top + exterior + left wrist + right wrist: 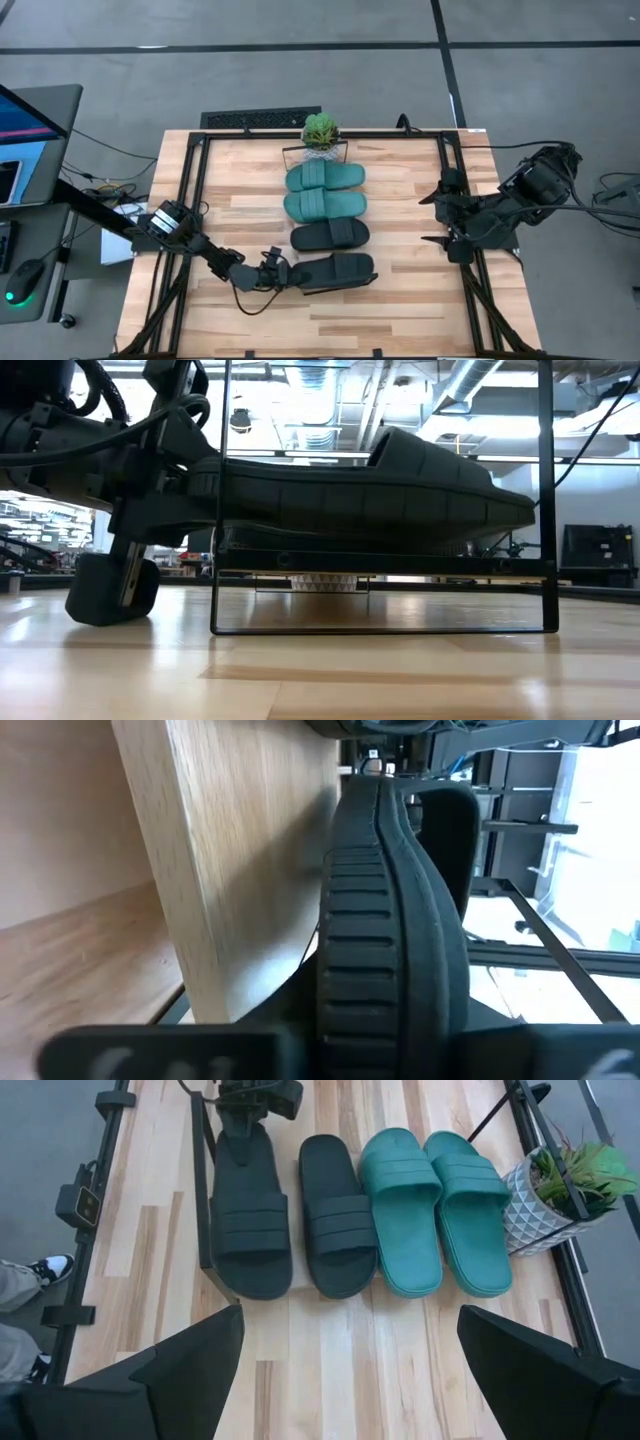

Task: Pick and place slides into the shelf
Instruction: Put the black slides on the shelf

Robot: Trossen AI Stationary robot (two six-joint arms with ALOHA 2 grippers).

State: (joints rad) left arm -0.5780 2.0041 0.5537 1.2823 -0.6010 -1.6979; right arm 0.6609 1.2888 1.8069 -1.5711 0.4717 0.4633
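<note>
On your worktop (pixel 400 300) near its front edge, the left gripper (pixel 272 272) pinches the last black slide (pixel 335 271)'s heel beside three shelved ones; release next. Right gripper (pixel 440 218) waits spread.

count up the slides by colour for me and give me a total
Teal green slides: 2
Black slides: 2
Total: 4

A lab or workshop hall here: bare concrete floor (pixel 300 70), exposed ceiling ducts (pixel 470 385) overhead, a computer monitor (pixel 25 120) and mouse (pixel 22 283) beside the wooden counter (pixel 400 310), cables trailing.
</note>
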